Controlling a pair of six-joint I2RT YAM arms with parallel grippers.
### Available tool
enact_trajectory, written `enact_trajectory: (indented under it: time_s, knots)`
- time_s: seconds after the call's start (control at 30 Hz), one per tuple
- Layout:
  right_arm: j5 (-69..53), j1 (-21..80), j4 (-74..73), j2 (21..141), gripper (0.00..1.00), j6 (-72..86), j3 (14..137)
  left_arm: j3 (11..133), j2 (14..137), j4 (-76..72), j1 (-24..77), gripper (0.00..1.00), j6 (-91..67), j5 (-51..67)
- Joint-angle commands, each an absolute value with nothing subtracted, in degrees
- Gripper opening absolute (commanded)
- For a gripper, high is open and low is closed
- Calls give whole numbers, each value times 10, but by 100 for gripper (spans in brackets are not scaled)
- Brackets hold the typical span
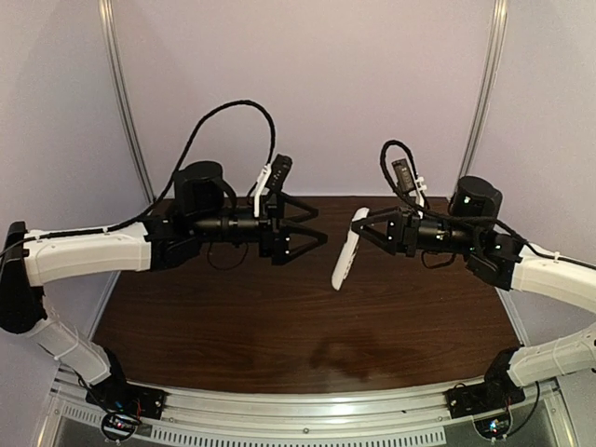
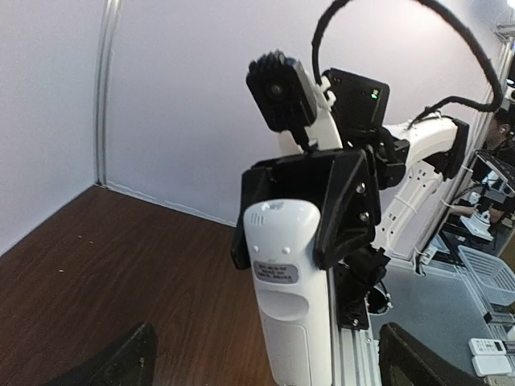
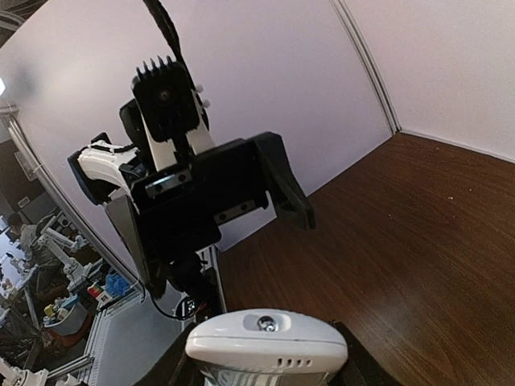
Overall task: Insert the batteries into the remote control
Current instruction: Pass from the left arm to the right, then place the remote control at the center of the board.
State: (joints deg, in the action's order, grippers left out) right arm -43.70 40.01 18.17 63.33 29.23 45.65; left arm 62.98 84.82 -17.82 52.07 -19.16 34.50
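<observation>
Above the desk (image 1: 279, 317), your right pincer (image 1: 363, 233) clamps the remote (image 1: 344, 263) near its top end; left pincer (image 1: 319, 224) gapes, released. Probably light, stiff, slick plastic: take its long edges. No batteries in view.

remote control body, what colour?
The remote control is white, with a grey label; best in the left wrist view.

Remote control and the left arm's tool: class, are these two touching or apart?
Apart. The top external view shows a strip of table between the open left tool and the remote control, which the right tool grips.
</observation>
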Motion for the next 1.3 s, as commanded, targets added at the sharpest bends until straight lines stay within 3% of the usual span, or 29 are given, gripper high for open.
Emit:
enact_trajectory:
  time_s: [0.0, 0.47, 0.83, 1.27]
  knots:
    - [-374, 402, -10, 655, 19, 230, 507, 603, 795, -150, 494, 97, -167, 244]
    - [-259, 417, -268, 815, 16, 158, 637, 552, 768, -52, 432, 97, -215, 66]
    - [-188, 454, -436, 957, 18, 83, 769, 521, 774, -72, 427, 97, -212, 56]
    - [-145, 485, -483, 1086, 20, 58, 847, 461, 752, -80, 382, 97, -258, 46]
